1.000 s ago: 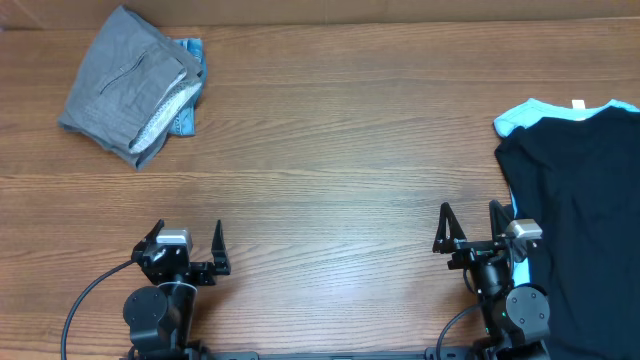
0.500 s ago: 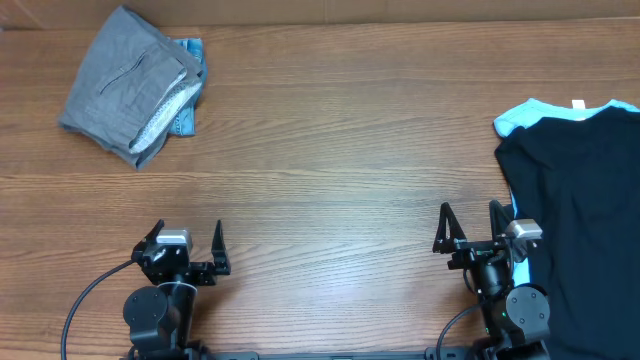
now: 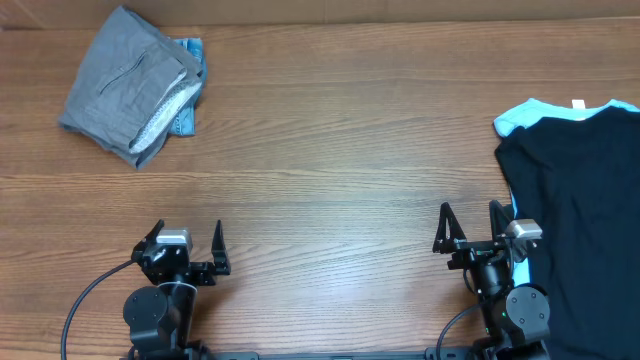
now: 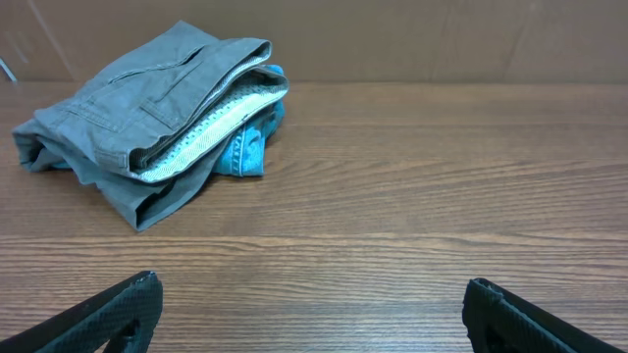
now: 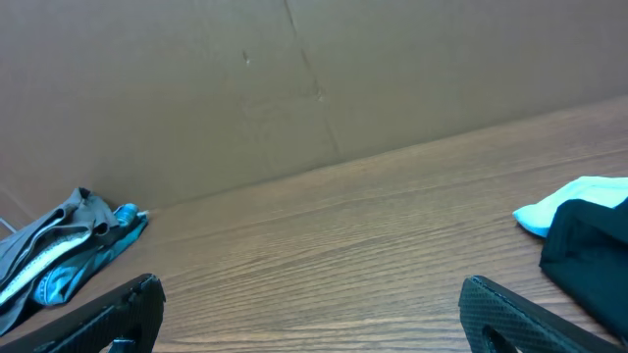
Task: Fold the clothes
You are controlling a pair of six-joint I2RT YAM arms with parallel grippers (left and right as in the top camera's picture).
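Folded grey shorts with a pale speckled lining lie at the table's far left, on top of blue denim shorts. A black tee is spread at the right edge over a light-blue garment. My left gripper rests open near the front left, nothing between its fingers. The right gripper is open at the front right, just beside the black tee's edge.
A brown cardboard wall runs along the table's far edge. Bare wooden tabletop lies between the two piles. A black cable loops by the left arm's base.
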